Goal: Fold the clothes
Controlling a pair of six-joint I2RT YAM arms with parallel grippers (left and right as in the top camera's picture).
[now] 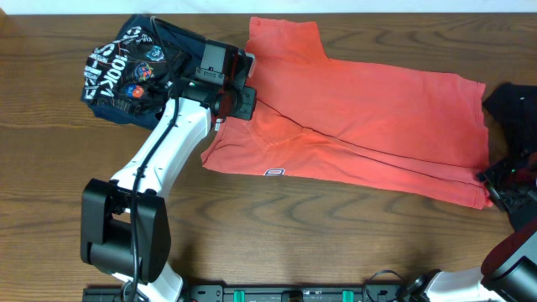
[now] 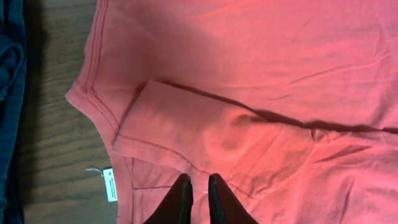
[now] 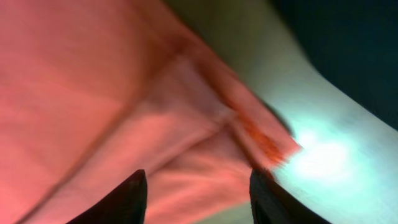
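Observation:
A coral red shirt (image 1: 369,117) lies spread across the table, with a long crease running from its left part to its lower right corner. My left gripper (image 1: 243,105) hovers over the shirt's left part near the collar. In the left wrist view its fingers (image 2: 199,182) are almost together above the shirt's fabric (image 2: 261,74), beside a folded sleeve. My right gripper (image 1: 501,180) is at the shirt's lower right corner. In the right wrist view its jaws (image 3: 198,186) are half open over the blurred red hem (image 3: 124,93).
A dark navy printed garment (image 1: 126,71) lies bunched at the back left, next to my left arm. Another dark garment (image 1: 516,105) lies at the right edge, just behind my right gripper. A white tag (image 2: 109,185) sticks out by the collar.

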